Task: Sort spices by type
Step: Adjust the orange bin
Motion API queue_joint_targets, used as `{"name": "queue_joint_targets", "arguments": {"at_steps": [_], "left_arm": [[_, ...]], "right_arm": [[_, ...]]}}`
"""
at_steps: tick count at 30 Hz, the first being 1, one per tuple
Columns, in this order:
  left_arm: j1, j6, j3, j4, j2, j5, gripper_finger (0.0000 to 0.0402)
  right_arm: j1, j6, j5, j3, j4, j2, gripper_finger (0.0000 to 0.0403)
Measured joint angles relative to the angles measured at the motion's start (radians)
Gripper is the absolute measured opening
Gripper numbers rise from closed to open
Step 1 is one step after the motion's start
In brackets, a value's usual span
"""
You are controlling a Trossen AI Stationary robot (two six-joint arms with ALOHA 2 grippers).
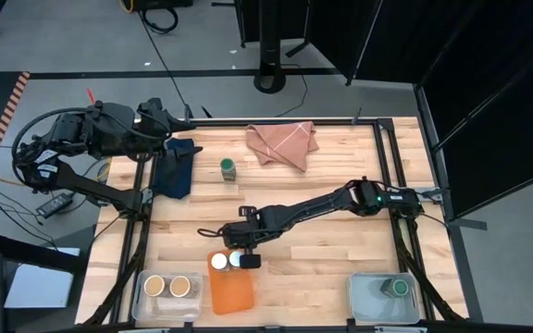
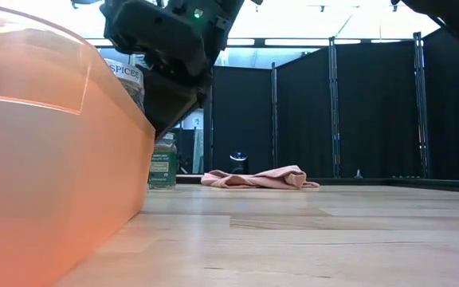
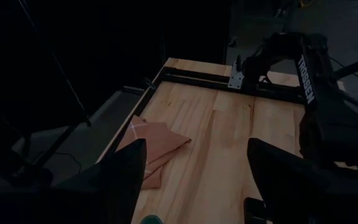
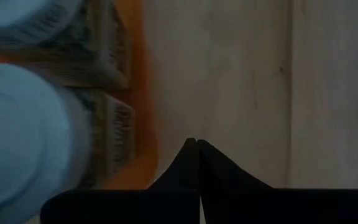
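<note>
Two white-lidded spice jars [image 1: 218,262] [image 1: 235,259] stand side by side in an orange bin [image 1: 231,294]; in the right wrist view their lids [image 4: 17,137] [image 4: 23,15] fill the picture's left. My right gripper [image 1: 246,262] [image 4: 196,144] hovers, shut, just right of them above the bin's edge. Two tan-lidded jars [image 1: 155,285] [image 1: 182,287] sit in a clear bin [image 1: 142,305] at the near left. One green-lidded jar [image 1: 397,289] is in a clear bin [image 1: 364,310] at the near right. Another [image 1: 228,167] [image 2: 163,163] stands on the table. My left gripper [image 1: 167,116] [image 3: 197,168] waits open at the far left.
A pink folded cloth [image 1: 283,143] [image 2: 253,178] lies near the far edge, and a dark blue cloth [image 1: 176,166] near the far left. Bare wood spans the table's middle and right. In the low view the orange bin's wall [image 2: 54,159] fills the left side.
</note>
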Motion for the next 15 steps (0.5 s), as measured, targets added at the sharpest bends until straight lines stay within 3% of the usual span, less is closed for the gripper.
{"name": "queue_joint_targets", "arguments": {"at_steps": [15], "left_arm": [[0.000,0.000,0.000,0.000,0.000,0.000,0.0284]], "right_arm": [[0.039,0.031,-0.026,0.000,0.007,0.000,0.0001]]}}
